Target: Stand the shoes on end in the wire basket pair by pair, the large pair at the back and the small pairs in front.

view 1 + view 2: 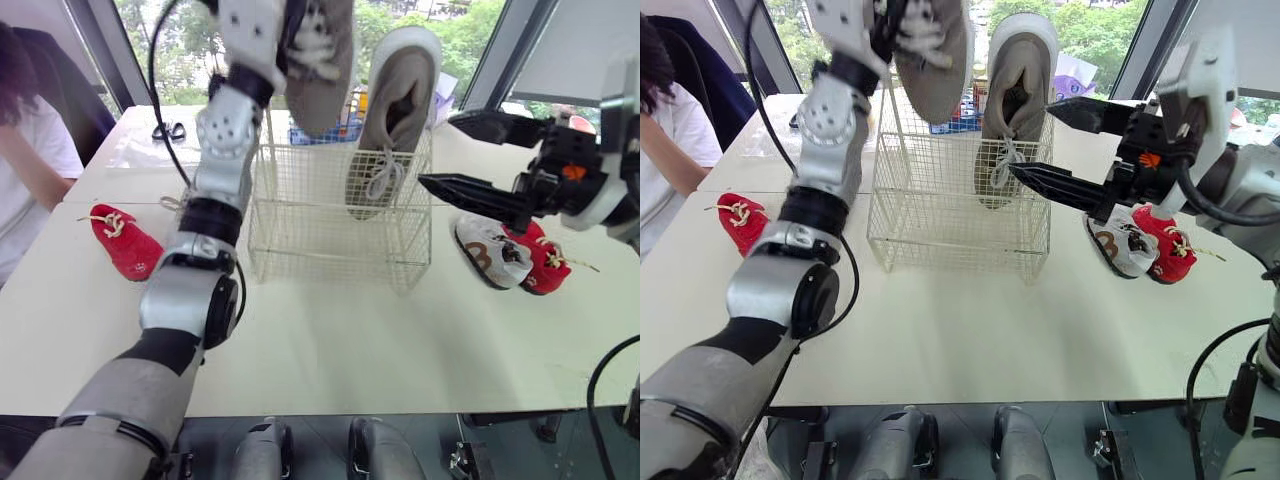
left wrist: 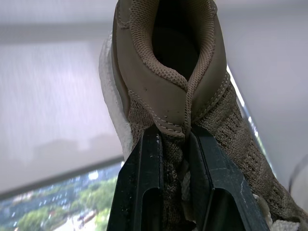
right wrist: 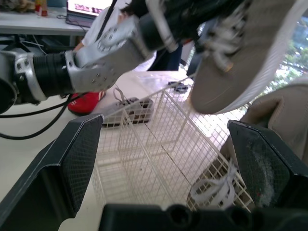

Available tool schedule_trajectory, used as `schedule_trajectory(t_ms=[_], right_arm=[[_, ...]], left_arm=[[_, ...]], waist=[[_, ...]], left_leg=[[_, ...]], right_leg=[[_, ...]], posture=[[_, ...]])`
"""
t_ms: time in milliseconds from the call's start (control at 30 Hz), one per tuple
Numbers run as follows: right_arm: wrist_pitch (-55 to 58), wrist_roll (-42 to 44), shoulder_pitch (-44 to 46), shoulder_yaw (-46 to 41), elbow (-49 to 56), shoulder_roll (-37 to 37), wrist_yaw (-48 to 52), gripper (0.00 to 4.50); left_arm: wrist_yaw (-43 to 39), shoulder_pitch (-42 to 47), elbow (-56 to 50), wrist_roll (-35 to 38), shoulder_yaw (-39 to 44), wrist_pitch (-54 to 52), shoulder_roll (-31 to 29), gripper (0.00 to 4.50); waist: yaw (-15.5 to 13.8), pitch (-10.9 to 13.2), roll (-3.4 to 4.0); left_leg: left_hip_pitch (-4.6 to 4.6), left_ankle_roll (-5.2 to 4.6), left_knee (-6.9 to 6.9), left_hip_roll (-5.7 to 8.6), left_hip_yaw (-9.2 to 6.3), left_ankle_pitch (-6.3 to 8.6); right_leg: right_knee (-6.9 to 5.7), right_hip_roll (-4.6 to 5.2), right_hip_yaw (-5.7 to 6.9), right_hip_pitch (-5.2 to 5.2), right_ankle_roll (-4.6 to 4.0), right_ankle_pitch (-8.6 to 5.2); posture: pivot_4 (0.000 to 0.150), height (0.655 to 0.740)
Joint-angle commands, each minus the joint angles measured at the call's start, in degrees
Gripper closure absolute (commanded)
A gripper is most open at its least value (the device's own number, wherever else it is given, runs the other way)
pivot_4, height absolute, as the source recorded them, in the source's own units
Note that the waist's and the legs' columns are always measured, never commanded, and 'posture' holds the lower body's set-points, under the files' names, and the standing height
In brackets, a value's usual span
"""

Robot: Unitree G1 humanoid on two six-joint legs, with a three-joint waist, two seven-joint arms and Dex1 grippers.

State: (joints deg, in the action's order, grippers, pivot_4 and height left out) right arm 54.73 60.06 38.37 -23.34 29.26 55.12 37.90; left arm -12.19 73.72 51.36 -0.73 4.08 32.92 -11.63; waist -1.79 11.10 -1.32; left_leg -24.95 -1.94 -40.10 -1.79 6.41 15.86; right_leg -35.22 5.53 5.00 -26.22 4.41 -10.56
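Knit fabric suggests the large tan shoe is light and floppy, best pinched at its firmer stitched throat, where the left gripper clamps it above the wire basket, while the right gripper gapes wide beside it.

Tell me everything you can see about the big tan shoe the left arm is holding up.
The tan shoe has a knit mesh upper, a smoother heel collar, white laces and a thick white sole. It hangs in the air, apparently toe down, with its lower end just over the back left of the wire basket. The left pincer is shut on its upper, just below the collar opening.
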Motion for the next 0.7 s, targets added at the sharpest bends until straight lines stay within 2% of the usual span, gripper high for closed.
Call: schedule_trajectory(t_ms=[33,267,433,500,533,700], right_arm=[[-0.8,1.5,0.3,-1.7,1.2,1.2,-1.1,0.00],[-2.6,-0.1,0.9,1.3,-0.5,0.9,-0.5,0.00],[-4.1,-1.1,1.4,3.2,-1.6,0.2,0.0,0.00],[-4.7,-1.8,1.2,4.2,-2.0,0.1,0.5,0.00],[-4.8,-2.1,1.0,4.5,-2.2,0.1,0.8,0.00],[-5.5,-3.4,0.5,5.8,-3.2,0.1,2.0,0.00]], left_arm=[[2.4,0.1,-3.1,-1.6,-0.6,3.3,0.1,4.33],[2.6,-6.6,-6.5,-2.4,-2.1,0.8,0.6,4.33],[0.8,-12.4,-16.7,-0.6,-2.5,-5.0,0.8,4.33],[-0.5,-16.7,-24.0,1.0,-2.8,-9.4,1.2,3.31],[-0.7,-18.5,-27.2,1.8,-2.7,-11.7,1.5,2.96],[-0.9,-24.7,-40.9,3.0,-3.3,-23.3,1.8,0.37]], waist=[[-0.3,0.0,0.00],[-0.4,0.0,0.01],[-0.3,0.0,0.02],[-0.3,0.0,0.03],[-0.3,0.0,0.04],[-0.5,0.0,0.04]], left_leg=[[-0.01,0.00,0.00,0.00,0.00,0.00],[-0.01,-0.08,-0.03,0.00,-0.02,0.05],[-0.01,-0.08,-0.03,0.00,-0.02,0.05],[-0.01,-0.07,-0.03,-0.01,-0.02,0.04],[0.00,-0.07,-0.03,-0.01,-0.03,0.04],[0.00,0.02,-0.05,-0.01,-0.05,-0.01]], right_leg=[[0.00,0.01,0.00,-0.01,0.00,0.00],[0.02,0.05,-0.01,0.03,0.00,0.00],[0.01,0.04,-0.01,0.03,0.00,0.00],[0.02,0.04,-0.01,0.03,0.00,0.00],[0.01,0.04,-0.01,0.03,0.00,0.00],[-0.01,0.04,-0.01,0.05,0.00,0.00]], posture=[[0.150,0.7400],[0.150,0.7400],[0.150,0.7400],[0.150,0.7400],[0.150,0.7400],[0.150,0.7400]])
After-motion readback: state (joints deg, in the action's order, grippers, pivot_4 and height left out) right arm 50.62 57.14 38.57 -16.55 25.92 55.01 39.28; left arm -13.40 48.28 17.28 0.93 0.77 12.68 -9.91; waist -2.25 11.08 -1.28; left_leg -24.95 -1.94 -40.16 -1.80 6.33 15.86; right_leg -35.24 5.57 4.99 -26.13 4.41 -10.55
